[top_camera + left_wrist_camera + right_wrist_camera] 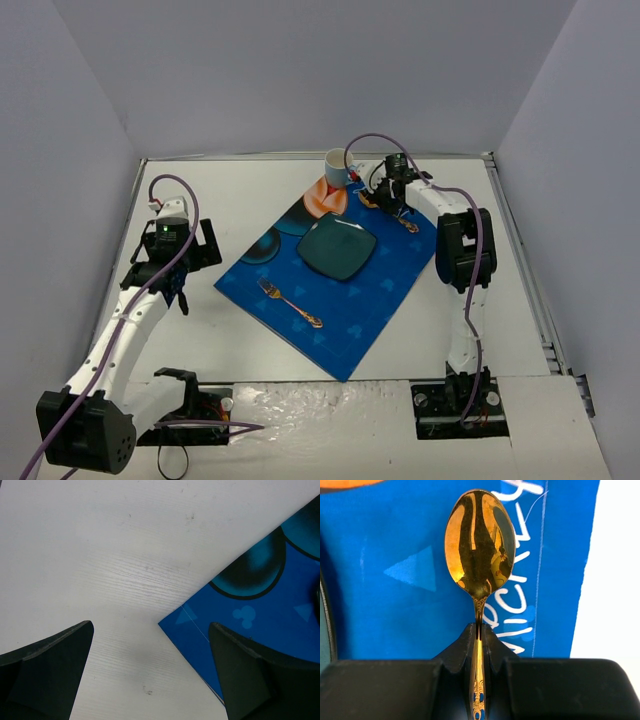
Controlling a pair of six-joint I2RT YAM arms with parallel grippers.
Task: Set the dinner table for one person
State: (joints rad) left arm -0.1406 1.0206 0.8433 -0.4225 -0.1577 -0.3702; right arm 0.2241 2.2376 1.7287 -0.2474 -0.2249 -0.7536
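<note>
The white dinner table [250, 195] carries a blue cartoon-print mat [375, 290]. On the mat lie a dark teal square plate [338, 248] and a gold fork [290, 301]. A cup [337, 168] sits at the mat's far corner. My right gripper [392, 198] is shut on the handle of a gold spoon [480, 545], held low over the mat's right edge [420, 605]; in its wrist view the gripper [479, 630] has its jaws closed on the handle. My left gripper [151, 625] is open and empty over the mat's left corner [240, 630].
White walls enclose the table on three sides. A metal rim [525, 270] runs along the table's right edge. Bare tabletop [100, 555] lies left of the mat under my left gripper [197, 270]. The arm bases stand at the near edge.
</note>
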